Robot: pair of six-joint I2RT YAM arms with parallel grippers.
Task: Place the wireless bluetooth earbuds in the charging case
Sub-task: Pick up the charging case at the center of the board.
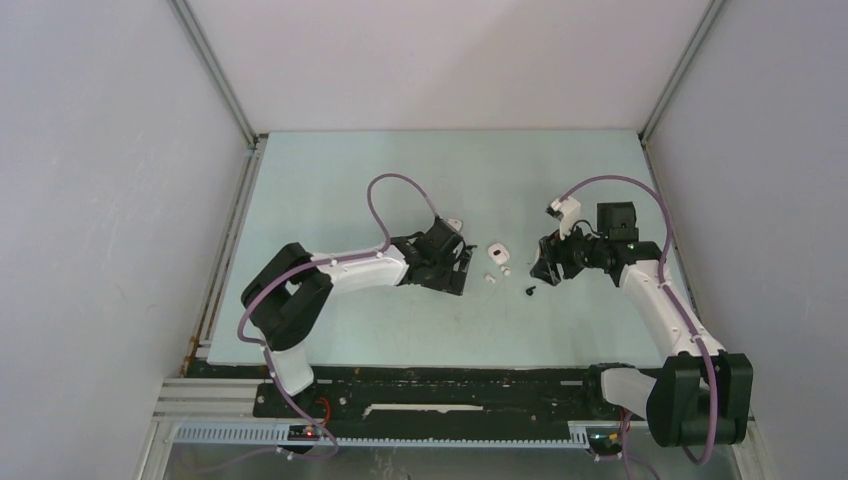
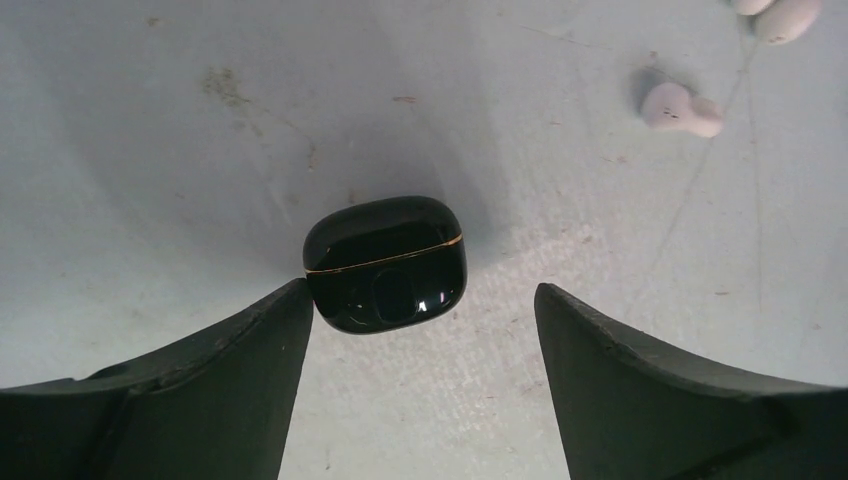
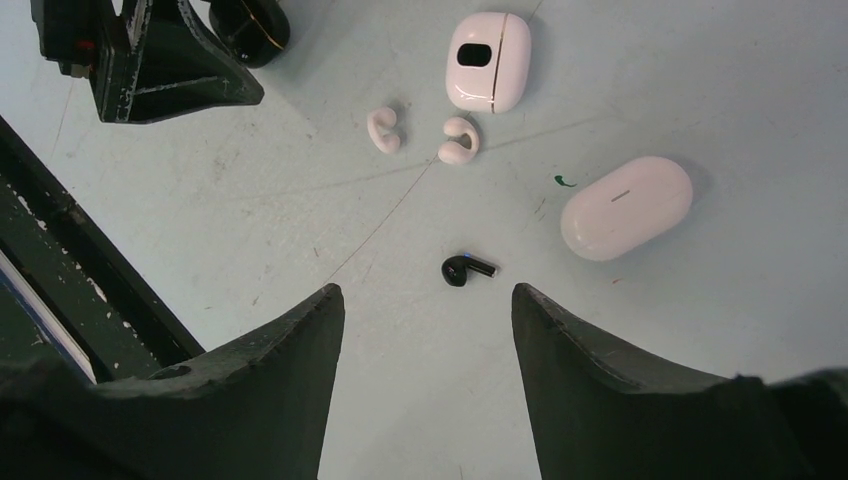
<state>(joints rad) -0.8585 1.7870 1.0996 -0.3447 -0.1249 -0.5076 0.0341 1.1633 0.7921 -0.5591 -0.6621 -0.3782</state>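
Observation:
A glossy black charging case (image 2: 385, 262) lies closed on the table, just ahead of my left gripper (image 2: 420, 300). That gripper is open, and its left fingertip is at the case's edge. A black earbud (image 3: 467, 269) (image 1: 530, 291) lies just beyond the tips of my right gripper (image 3: 428, 295), which is open and holds nothing. Two white earbuds (image 3: 383, 129) (image 3: 459, 140) lie between the grippers, beside a closed white case (image 3: 490, 60) (image 1: 497, 251). Both white earbuds (image 2: 680, 108) also show in the left wrist view. From above, the left gripper (image 1: 455, 265) hides the black case.
An oval white case (image 3: 626, 207) lies closed to the right of the black earbud. A black rail (image 1: 430, 385) runs along the table's near edge. Grey walls close in the table on the left, right and far sides.

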